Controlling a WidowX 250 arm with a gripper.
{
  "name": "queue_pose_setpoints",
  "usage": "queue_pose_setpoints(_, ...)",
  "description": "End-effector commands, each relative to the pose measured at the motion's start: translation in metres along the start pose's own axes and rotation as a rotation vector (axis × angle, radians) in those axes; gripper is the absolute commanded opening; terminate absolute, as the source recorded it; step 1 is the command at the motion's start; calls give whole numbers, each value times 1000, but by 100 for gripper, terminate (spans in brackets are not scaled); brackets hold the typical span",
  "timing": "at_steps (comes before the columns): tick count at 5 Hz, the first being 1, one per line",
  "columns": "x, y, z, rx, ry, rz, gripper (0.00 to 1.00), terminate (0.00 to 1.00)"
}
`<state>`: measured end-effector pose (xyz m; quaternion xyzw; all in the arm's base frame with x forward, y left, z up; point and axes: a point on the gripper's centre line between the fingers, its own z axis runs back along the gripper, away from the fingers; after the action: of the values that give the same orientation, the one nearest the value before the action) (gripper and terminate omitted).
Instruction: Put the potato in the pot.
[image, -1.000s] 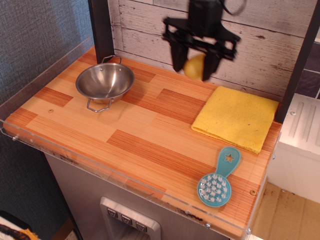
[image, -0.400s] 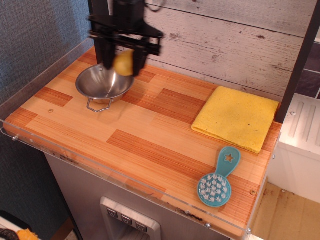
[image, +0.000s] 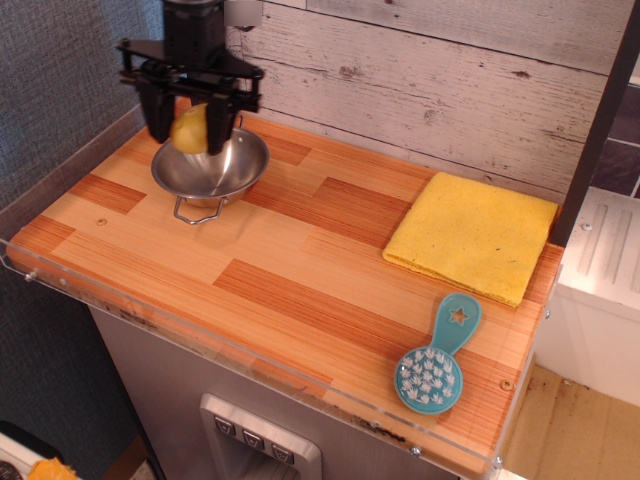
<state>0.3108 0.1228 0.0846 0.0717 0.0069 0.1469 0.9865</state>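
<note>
The shiny steel pot (image: 222, 176) with wire loop handles sits at the back left of the wooden counter. My black gripper (image: 188, 130) hangs over the pot's far left rim and is shut on the pale yellow potato (image: 190, 130). The potato is held between the two fingers just above the pot's opening, partly overlapping the rim in this view.
A folded yellow cloth (image: 470, 235) lies at the right. A teal brush (image: 437, 360) lies near the front right corner. A clear acrylic rim (image: 250, 360) edges the counter's front and left. A plank wall stands behind, with a dark post (image: 600, 120) at the right.
My gripper has carried the potato leftward from the back middle of the counter to over the pot, and slightly further left since the last frame.
</note>
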Motion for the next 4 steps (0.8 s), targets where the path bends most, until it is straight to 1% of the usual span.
queue_pose_setpoints(1,1,10,-4,-25,-31,44,0,0)
queue_pose_setpoints(2,4,2,-7,-60,-34,39,100,0)
queue_pose_setpoints(3,6,-1,-7,-62,-32,26,100,0)
queue_pose_setpoints(4,6,-5,4,-69,-37,5,100,0)
